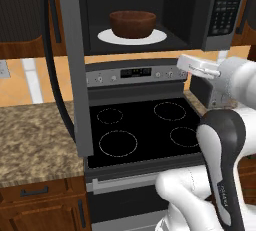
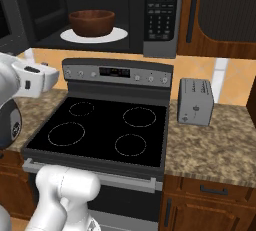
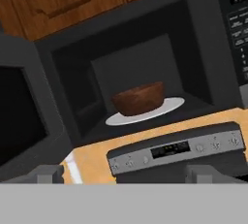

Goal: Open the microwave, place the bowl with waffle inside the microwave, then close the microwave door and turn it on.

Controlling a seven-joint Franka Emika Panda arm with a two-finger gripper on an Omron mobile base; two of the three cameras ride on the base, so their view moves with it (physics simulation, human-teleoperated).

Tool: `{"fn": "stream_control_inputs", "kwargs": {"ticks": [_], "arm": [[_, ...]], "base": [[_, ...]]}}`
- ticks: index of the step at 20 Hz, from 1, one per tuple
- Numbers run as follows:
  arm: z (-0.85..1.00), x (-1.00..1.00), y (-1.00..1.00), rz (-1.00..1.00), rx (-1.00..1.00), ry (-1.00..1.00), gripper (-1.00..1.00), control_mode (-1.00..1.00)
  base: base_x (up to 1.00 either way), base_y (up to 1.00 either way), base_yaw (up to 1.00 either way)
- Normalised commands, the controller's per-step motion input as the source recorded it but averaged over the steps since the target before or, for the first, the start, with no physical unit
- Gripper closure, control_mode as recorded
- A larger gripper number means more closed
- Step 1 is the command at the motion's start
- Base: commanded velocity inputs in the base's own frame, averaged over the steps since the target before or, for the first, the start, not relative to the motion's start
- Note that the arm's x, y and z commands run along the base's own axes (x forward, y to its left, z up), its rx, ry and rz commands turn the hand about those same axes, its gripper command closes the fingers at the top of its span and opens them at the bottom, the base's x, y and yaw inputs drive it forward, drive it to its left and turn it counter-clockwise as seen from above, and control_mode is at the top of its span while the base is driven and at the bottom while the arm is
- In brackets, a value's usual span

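Jaws (image 3: 126, 174): mine stand wide and released, nothing between them; I hang back from the microwave mouth, out in front of the stove (image 1: 140, 130).
Bowl (image 1: 132, 23): it sits on the white turntable (image 1: 152, 39) inside the microwave (image 2: 100, 10), apart from my fingers.
Waffle: I cannot make it out; the bowl's rim hides its inside.
Microwave door (image 1: 75, 75): swung fully out to my left, edge toward me, cavity open.
Keypad panel (image 2: 161, 17): on the right of the cavity, untouched.
Step in hand: as I judge it, placing is done and closing the door is up.
Next move: I would need to swing left, get behind the door's outer face and push it round until it meets the frame, then reach for the keypad.
Toaster (image 2: 196, 101): on the counter (image 2: 215, 145) right of the stove, well clear of that path.
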Motion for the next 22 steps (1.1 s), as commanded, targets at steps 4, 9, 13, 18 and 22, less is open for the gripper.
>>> {"fn": "stream_control_inputs", "kwargs": {"ticks": [4, 9, 13, 18, 22], "arm": [[-0.11, 0.27, 0.25, 0.00, -0.04, -0.21, -1.00, -1.00], [-0.12, 0.08, 0.29, 0.00, -0.05, -0.15, -1.00, -1.00], [-0.13, 0.09, 0.33, 0.00, -0.06, -0.14, -1.00, -1.00], [-0.12, 0.27, 0.19, 0.00, -0.07, -0.12, -1.00, -1.00], [-0.16, 0.69, 0.04, 0.00, 0.00, -0.04, -1.00, -1.00]], "base": [[0.00, 0.00, 0.00], [0.00, 0.00, 0.00], [0.00, 0.00, 0.00], [0.00, 0.00, 0.00], [0.00, 0.00, 0.00]]}}
